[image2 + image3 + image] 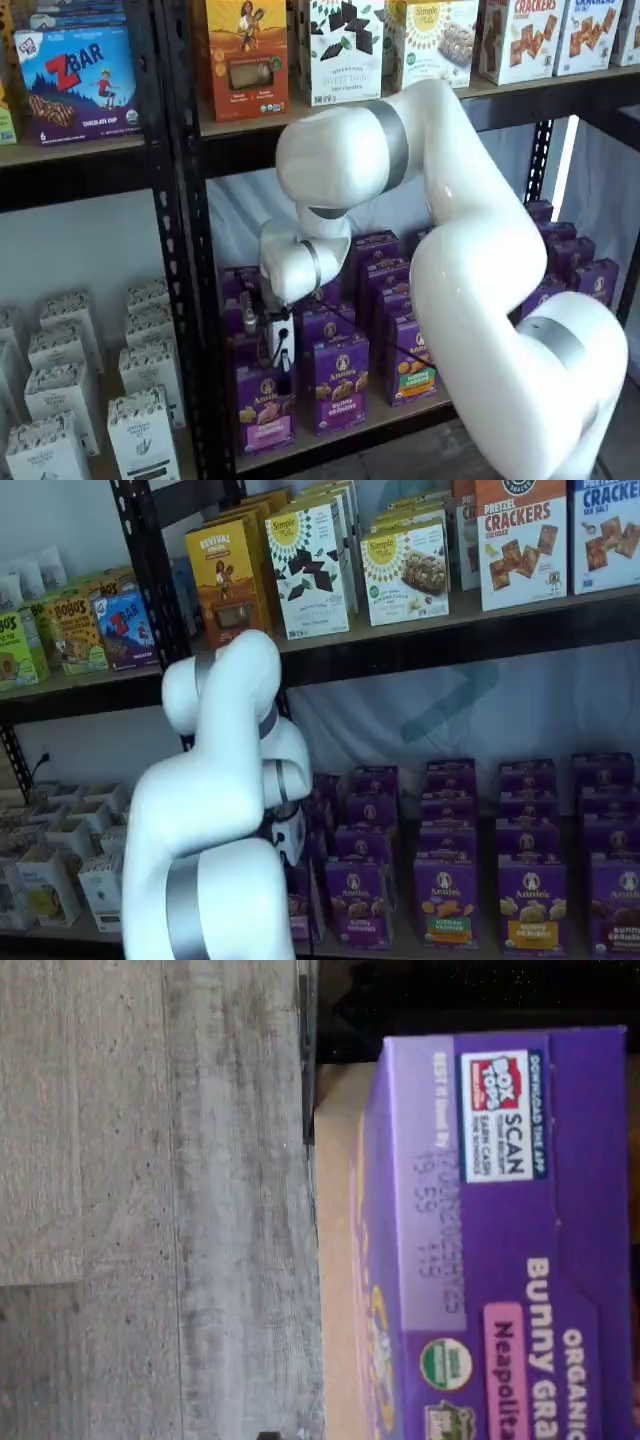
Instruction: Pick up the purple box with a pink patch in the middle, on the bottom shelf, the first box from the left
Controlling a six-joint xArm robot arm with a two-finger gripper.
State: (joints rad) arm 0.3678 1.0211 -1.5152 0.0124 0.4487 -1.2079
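The purple box (265,408) stands upright at the left end of the bottom shelf (400,415), with a pale pink band low on its face. My gripper (268,365) hangs straight above its top edge, its black fingers spread open and not closed on anything. The wrist view looks down on the purple box (500,1240): a Box Tops label, a pink patch and white lettering on its top, with the tan bottom shelf (335,1260) beside it. In a shelf view my white arm (215,810) covers most of this box.
More purple boxes (338,380) stand in rows to its right and behind it. A black perforated upright (190,300) rises close on its left. Pale cartons (140,430) fill the neighbouring rack. The upper shelf (330,115) carries orange, white and yellow boxes. Grey floor (150,1200) lies below.
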